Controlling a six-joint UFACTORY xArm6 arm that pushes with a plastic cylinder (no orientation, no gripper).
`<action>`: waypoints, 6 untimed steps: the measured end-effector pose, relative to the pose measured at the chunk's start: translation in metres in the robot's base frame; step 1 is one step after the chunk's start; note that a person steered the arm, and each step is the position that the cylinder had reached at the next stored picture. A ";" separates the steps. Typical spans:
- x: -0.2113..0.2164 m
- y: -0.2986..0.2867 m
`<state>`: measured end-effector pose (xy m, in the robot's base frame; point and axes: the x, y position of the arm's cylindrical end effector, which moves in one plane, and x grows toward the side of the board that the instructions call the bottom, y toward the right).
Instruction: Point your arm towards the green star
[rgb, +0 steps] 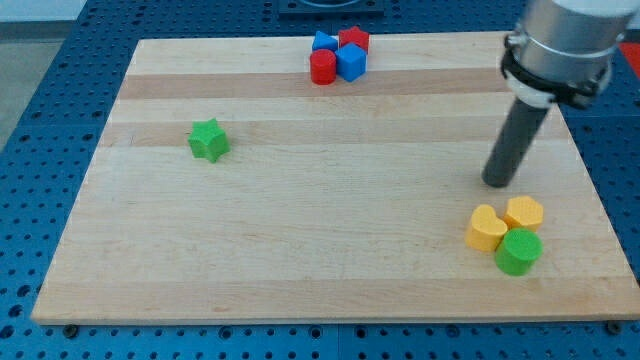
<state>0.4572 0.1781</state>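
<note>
Green star (208, 139): alone at the view's left, upper-middle of the wooden board (300, 250), well apart from every other block. Roughly as wide as tall, so no real long axis; one point seems to face about twelve o'clock, though too small to tell for sure.

Key relation: from my tip (497, 183), star lies at about nine o'clock, a shade toward ten, across most of the board's width. Nothing between the two, only bare wood, so a straight slide leftward looks clear. Only one arm here, so no question of which is nearer.

My tip: a plain dark rod, no jaws to open or close, holding nothing, touching no block, lower end at the board surface on the view's right.

Outward from there: just below my tip, at about five o'clock, a tight cluster of a yellow heart-like block (486, 229), a yellow hexagon (524, 212) and a green cylinder (519, 251), all touching. Near, but off the line to the star.

At the board's twelve o'clock edge: red cylinder (322, 67), blue cube (351, 62), a red block (354, 40) and a blue block (323, 42) behind, shapes unclear, bunched together. Also off the likely path.

Task judged not yet done: long sweep left remaining.
</note>
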 end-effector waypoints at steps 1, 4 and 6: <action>-0.034 -0.043; -0.100 -0.206; -0.110 -0.328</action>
